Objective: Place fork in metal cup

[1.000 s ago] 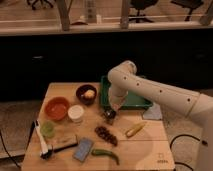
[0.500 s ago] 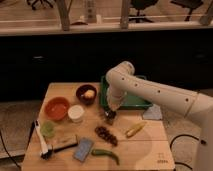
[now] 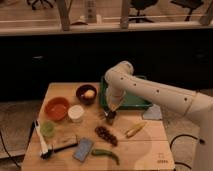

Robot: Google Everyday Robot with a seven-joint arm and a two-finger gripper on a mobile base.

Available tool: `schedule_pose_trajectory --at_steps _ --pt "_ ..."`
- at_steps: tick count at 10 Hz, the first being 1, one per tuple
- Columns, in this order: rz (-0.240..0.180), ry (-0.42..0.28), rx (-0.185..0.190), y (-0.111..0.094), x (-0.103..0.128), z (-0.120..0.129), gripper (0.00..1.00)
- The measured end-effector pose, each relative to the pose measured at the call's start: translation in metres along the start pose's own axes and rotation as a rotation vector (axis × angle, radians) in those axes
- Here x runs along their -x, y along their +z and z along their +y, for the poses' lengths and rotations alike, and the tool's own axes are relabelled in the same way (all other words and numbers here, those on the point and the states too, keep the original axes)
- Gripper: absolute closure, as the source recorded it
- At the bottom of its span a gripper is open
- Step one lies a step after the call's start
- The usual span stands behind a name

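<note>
The metal cup (image 3: 110, 118) is a small dark cylinder standing near the middle of the wooden table (image 3: 150, 150), in front of the green tray (image 3: 131, 101). My gripper (image 3: 111, 108) points down right above the cup, its tip at the cup's rim. I cannot make out the fork as a separate thing; a pale patch shows at the gripper's tip, just over the cup. The white arm reaches in from the right.
A dark bowl (image 3: 86, 93) holding something yellow, an orange bowl (image 3: 56, 108), a white cup (image 3: 76, 113) and a green cup (image 3: 48, 129) stand to the left. A brush (image 3: 41, 140), blue sponge (image 3: 83, 148), green pepper (image 3: 106, 154), grapes (image 3: 105, 135) and corn cob (image 3: 135, 130) lie in front.
The gripper has stayed over the metal cup, with at most a slight shift. Nothing else on the table has moved.
</note>
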Motion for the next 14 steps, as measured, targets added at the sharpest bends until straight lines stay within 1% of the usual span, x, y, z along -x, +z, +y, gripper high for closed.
schedule_pose_trajectory --at_steps 3,4,5,6,14 --pt "-0.001 0.002 0.006 -0.0003 0.0005 -0.0001 0.44" --pt "0.000 0.002 0.007 -0.0001 0.0007 0.0000 0.36" --pt "0.002 0.002 0.008 -0.0005 0.0012 -0.0004 0.24" --pt "0.004 0.003 0.009 -0.0005 0.0013 -0.0004 0.21" --pt "0.011 0.007 0.015 -0.0001 0.0011 -0.0014 0.20"
